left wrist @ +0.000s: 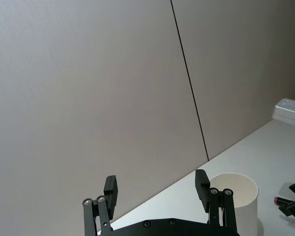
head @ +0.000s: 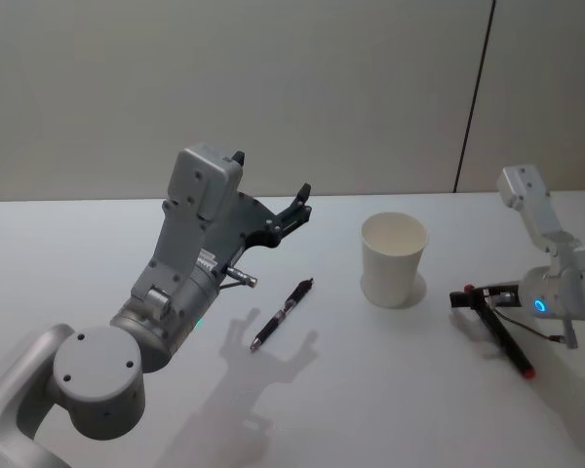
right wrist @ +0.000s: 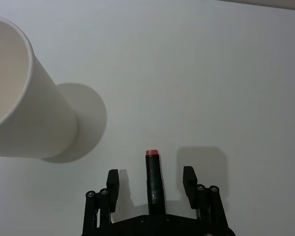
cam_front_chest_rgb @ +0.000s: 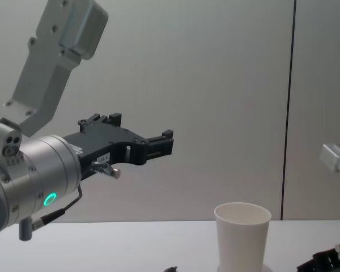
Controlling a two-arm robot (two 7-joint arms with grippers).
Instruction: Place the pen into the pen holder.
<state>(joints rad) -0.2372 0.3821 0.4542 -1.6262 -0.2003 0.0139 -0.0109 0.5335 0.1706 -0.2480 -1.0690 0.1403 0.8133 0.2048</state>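
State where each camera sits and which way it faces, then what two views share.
Head view: high, looking down at the table, pen and paper cup; shows the raised left arm and the low right arm.
Chest view: lower, facing across the table to the wall; shows the left arm side-on.
Left wrist view: raised, facing the wall; shows the open left hand.
Right wrist view: near the table, looking down; shows the open right hand, a red-tipped marker between its fingers.
Shared: the paper cup, in all four.
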